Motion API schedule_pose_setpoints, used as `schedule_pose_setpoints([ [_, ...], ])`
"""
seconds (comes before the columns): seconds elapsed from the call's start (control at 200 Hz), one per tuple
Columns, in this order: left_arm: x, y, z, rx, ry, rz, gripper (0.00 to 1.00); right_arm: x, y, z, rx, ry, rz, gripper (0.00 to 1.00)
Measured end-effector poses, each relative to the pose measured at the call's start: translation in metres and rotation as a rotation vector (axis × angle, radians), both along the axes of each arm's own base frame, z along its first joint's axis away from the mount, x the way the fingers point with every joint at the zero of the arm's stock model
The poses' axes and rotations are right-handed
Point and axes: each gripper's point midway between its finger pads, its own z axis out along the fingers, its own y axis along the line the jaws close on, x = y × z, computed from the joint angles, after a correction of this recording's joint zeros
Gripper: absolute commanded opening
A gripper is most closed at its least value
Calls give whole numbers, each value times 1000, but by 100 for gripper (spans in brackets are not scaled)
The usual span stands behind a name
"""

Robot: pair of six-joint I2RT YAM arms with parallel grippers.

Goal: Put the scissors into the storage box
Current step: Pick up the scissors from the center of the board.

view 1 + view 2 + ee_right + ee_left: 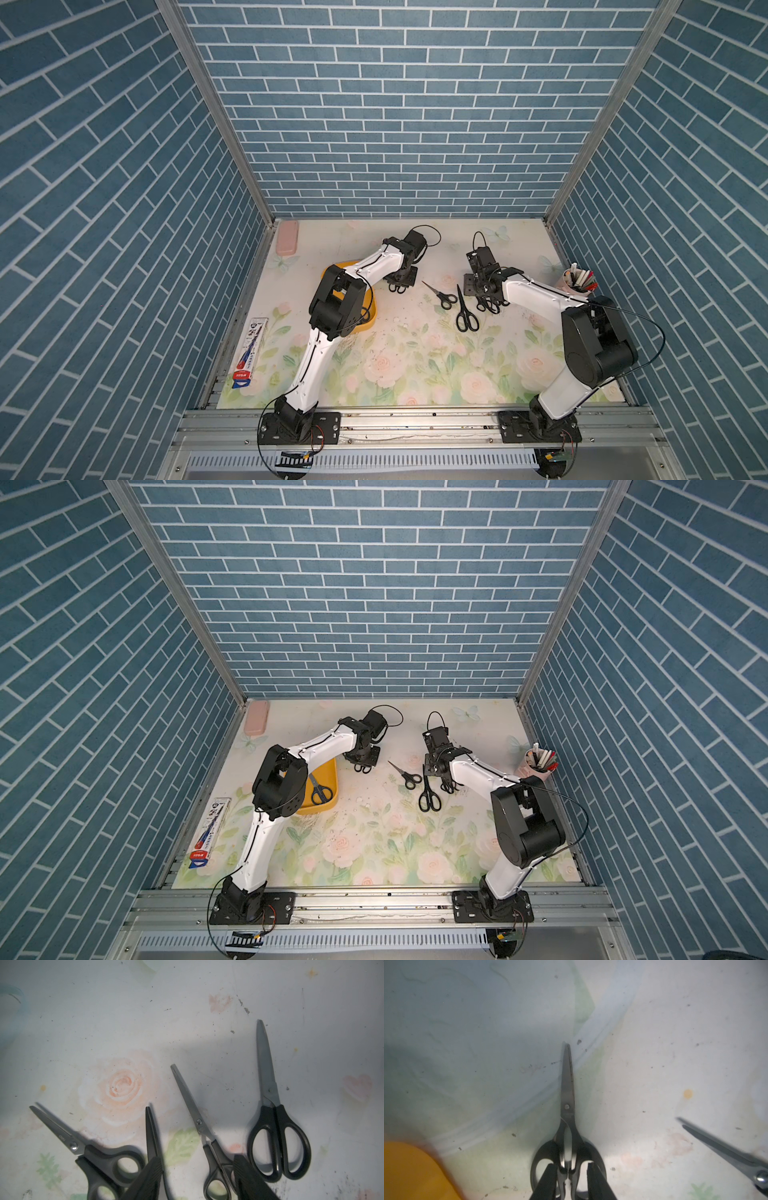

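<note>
One pair of scissors (566, 1093) lies on the mat with its blades together. My left gripper (570, 1165) straddles the middle of its black handle, open, with a thin gap at each finger. The yellow storage box (334, 779) sits just left of it, half hidden under my left arm, and holds another pair (320, 789). Several more pairs lie right of centre, among them a small one (436, 293) and a longer one (464, 311). My right gripper (197, 1158) hangs open over a small pair (197, 1118), holding nothing, beside a big black-handled pair (278, 1140).
A pink pen cup (575, 282) full of markers stands at the right edge. A flat pink case (286, 237) lies in the far left corner. A printed packet (249, 353) lies along the left edge. My left arm's elbow (336, 307) hangs over the box.
</note>
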Motion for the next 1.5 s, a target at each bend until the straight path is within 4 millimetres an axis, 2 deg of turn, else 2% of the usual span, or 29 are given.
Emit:
schedule_pose_setpoints([
  [0.435,-3,3,-4,9,12,4,36,0,0,-1,-1,2,1,59],
  [0.595,-2,3,-10,9,21,3,33,0,0,-2,-3,5,1,60],
  [0.65,0,1,-11,4,21,1,28,0,0,-2,-4,5,0,60],
  [0.915,-3,-2,-12,-14,9,-27,28,1,-5,-1,-28,-5,-14,60],
  [1.015,-26,2,-13,-39,15,-37,28,1,-12,-1,-48,-12,-32,60],
  [1.15,-84,9,-15,-52,63,-56,28,-4,-29,9,-61,-36,-65,61],
  [1.28,-136,-1,-16,-58,103,-97,28,-4,-42,25,-73,-81,-90,61],
  [1.37,-152,-10,-16,-60,120,-119,29,-3,-47,30,-81,-95,-103,61],
  [1.5,-156,-15,-17,-48,160,-122,31,-4,-48,30,-83,-94,-104,60],
])
